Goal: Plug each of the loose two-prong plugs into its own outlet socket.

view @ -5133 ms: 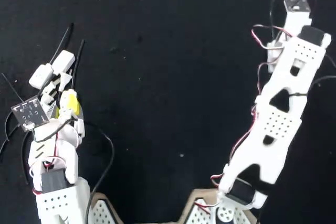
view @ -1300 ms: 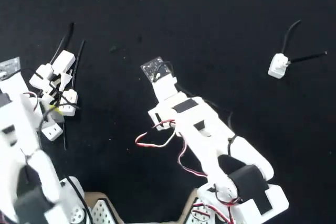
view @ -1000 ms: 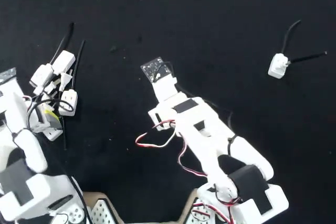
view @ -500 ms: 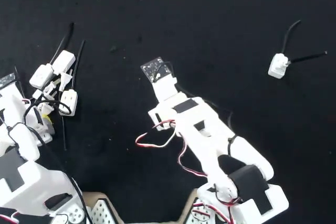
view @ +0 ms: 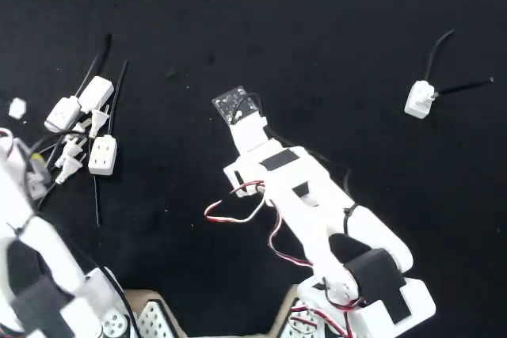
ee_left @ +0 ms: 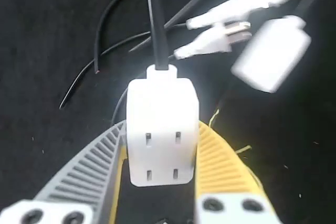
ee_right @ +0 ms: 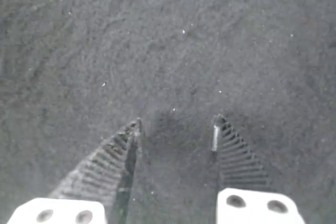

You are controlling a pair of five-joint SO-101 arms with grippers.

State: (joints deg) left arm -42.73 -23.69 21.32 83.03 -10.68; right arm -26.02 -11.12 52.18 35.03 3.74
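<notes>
My left gripper (ee_left: pixel 161 129) is shut on a white outlet socket (ee_left: pixel 161 129) with a black cable running from its far end. Beyond it lie two white two-prong plugs (ee_left: pixel 220 38) and another white socket block (ee_left: pixel 270 59). In the high view the left arm (view: pixel 20 219) sits at the table's left edge, next to the pile of sockets (view: pixel 104 154) and plugs (view: pixel 67 162). My right gripper (ee_right: pixel 177 124) is open over bare black table, with nothing between its fingers. The right arm (view: pixel 269 164) stands at the table's middle.
A lone white socket (view: pixel 418 100) with black cables lies at the far right. More white blocks (view: pixel 95 93) and loose black cables (view: pixel 99 57) crowd the left side. The table (view: pixel 317 45) is covered in black cloth.
The left arm has drawn back toward the left edge with a socket in its gripper. The right arm left the far-right socket earlier and has kept still for the last second.
</notes>
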